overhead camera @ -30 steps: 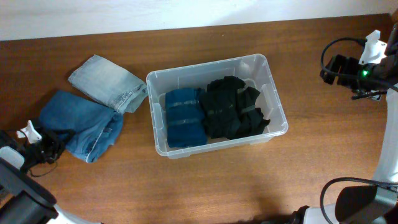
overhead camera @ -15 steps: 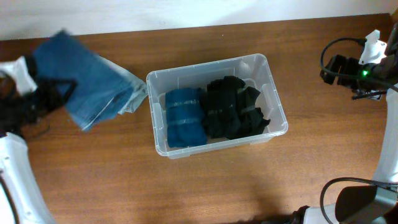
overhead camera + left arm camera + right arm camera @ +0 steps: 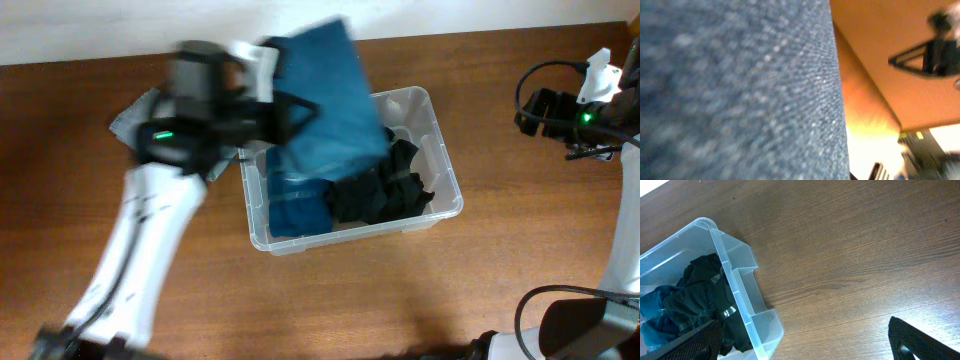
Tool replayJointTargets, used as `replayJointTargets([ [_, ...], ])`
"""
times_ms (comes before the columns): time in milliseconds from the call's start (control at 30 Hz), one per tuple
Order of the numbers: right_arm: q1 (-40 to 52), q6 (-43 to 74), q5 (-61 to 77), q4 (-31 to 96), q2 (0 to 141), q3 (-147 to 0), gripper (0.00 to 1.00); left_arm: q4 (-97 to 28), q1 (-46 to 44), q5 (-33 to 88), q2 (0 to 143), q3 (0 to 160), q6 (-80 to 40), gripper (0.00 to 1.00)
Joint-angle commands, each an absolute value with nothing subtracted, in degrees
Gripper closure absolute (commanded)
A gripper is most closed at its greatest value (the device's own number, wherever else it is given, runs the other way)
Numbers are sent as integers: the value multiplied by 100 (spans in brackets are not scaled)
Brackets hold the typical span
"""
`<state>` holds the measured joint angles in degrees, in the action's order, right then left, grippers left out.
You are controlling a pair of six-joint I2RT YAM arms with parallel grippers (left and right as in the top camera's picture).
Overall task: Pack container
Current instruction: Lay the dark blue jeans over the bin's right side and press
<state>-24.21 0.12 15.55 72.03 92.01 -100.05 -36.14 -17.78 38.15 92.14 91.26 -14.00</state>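
Note:
The clear plastic container (image 3: 446, 170) stands mid-table and holds a folded blue garment (image 3: 297, 212) on its left and black garments (image 3: 385, 192) on its right. My left gripper (image 3: 298, 110) is shut on folded blue jeans (image 3: 332, 92) and holds them in the air over the container's back left part. The denim (image 3: 740, 90) fills most of the left wrist view and hides the fingers. My right gripper (image 3: 535, 110) is open and empty, well right of the container. The right wrist view shows the container's end wall (image 3: 742, 282) and the black garments (image 3: 702, 292), with the right gripper (image 3: 805, 345) over bare wood.
A light-blue denim garment (image 3: 124, 122) lies on the table left of the container, mostly hidden by my left arm. Cables and the right arm's base (image 3: 580, 320) sit at the right edge. A white wall runs along the table's far edge.
My left arm has lifted the blue jeans from the table's left side and swung them right, to above the container. The right arm has not moved.

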Motion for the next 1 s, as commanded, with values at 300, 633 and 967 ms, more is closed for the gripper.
replayJointTargets([
  [300,-2397,-16,1590,7203,9216,-9972,2,-2716,-3402,3706,10659,9288,-2366,100],
  [633,-2397,-16,1590,7203,9216,-9974,2,-2467,-3553,3511,10753,9288,-2891,99],
  [967,-2397,-19,1588,7207,9216,-9972,2,-2880,-3771,3385,10903,9284,-2862,86],
])
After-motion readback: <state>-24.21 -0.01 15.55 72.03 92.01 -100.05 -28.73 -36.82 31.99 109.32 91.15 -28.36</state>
